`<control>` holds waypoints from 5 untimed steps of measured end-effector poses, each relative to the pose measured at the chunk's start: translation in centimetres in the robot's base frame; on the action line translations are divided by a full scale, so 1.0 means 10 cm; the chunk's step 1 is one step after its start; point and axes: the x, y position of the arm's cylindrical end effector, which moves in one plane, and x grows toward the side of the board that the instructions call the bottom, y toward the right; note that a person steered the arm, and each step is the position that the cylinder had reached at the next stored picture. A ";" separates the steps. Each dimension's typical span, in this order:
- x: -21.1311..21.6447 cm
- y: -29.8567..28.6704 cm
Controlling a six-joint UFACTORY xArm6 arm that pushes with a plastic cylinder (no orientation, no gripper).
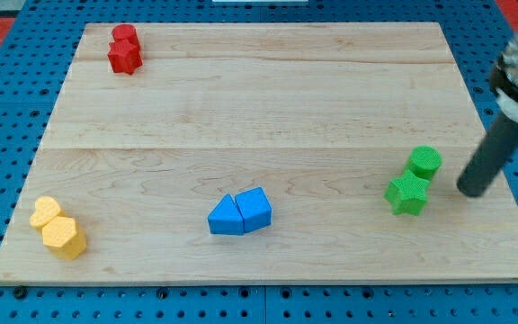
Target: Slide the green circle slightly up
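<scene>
One wooden board (268, 108) is lying on a blue pegboard (7, 108), w/ eight blocks sitting on it in four touching pairs. No containers showing. My tip (471, 191), a bare rod w/ no fingers to open or close, is moving just right of the green pair. Green circle (424, 162), a short smooth cylinder, is sitting near the board's right edge, touching the green star (407, 193) below-left. Blue blocks (239, 213) bottom centre, yellow blocks (58, 228) bottom left, red blocks (125, 49) top left.

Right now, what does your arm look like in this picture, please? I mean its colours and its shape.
Only the end of my arm shows, at the view's right edge. It is a straight dark rod, round like a cylinder, matte and almost black, ending at my tip. Above the rod sits a wider collar, grey and white with a dark band. I see no cables, no markings and no pincer.
</scene>
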 end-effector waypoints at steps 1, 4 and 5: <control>-0.29 -0.43; -1.15 -0.68; -0.71 -0.46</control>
